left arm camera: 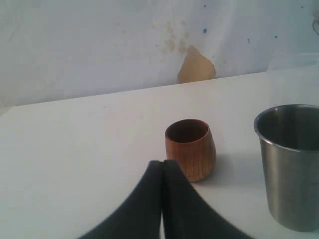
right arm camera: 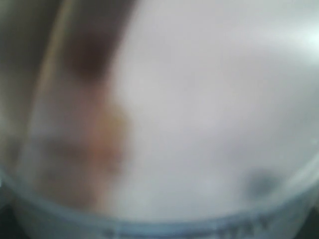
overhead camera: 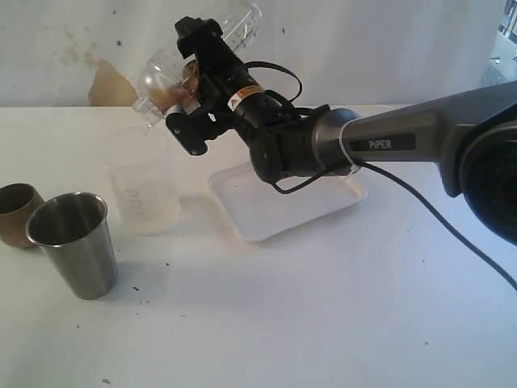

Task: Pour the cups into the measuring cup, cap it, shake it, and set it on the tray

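While held aloft and tipped almost onto its side, well clear of the white bench (overhead camera: 323, 323), looks mid-shake rather than mid-pour. Tall clear plastic measuring cup with dark graduation marks (overhead camera: 241, 26), clamped across its body in the black right hand (overhead camera: 190, 85), spread wide around it. Brownish contents gathered toward the lower end. Cannot tell whether a lid is seated there, given the glare and the hand in front. Nothing but a blurred translucent wall in the right wrist view, so pressed close to that camera.

Below the lower end: frosted translucent plastic cup with grey lettering (overhead camera: 145, 190), upright on the bench. Further left, tapered steel tumbler (overhead camera: 73, 242) and small rounded brown cup (overhead camera: 16, 212), both upright and looking empty. Left hand (left arm camera: 162, 167) pinched fully closed on nothing, raised and well back from the brown cup.

Next, by this reading: roll upright, carry right over the flat white rectangular tray with low rim (overhead camera: 266, 214), lower until the base sits flat, then release. Calls for a steady wrist, since a loose lid would mean a spill. Tray near, under the forearm, just beside the frosted cup.
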{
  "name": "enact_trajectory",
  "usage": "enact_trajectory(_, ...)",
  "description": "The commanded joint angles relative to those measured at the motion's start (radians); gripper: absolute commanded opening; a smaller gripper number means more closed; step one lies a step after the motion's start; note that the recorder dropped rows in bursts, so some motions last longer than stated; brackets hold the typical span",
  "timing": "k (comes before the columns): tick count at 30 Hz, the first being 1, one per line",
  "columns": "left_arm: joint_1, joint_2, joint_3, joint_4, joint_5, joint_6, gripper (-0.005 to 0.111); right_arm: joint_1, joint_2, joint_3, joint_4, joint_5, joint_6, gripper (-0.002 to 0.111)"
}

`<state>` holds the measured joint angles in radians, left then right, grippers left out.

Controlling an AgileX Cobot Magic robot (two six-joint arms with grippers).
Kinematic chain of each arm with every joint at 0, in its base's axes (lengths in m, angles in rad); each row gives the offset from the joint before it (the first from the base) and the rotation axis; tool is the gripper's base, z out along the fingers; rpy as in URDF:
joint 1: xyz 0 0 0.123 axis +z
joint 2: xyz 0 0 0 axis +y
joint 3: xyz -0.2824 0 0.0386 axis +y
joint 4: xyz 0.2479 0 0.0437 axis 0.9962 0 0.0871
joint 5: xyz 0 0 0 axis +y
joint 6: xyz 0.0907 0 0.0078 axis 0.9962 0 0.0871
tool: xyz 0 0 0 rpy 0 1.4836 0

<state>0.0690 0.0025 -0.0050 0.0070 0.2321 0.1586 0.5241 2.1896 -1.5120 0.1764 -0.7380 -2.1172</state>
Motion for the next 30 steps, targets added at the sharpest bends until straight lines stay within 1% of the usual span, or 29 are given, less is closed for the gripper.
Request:
enact_trajectory(1,-0.001,-0.003,0.005,0.001,0.000,-0.002,0.000,-0.006,-0.012,-0.012,0.006,-0.057,-0.017,0.000)
enact_trajectory(30,-0.001,-0.003,0.005,0.001,0.000,-0.002,0.000,-0.006,-0.012,-0.012,0.006,-0.046,-0.013,0.000)
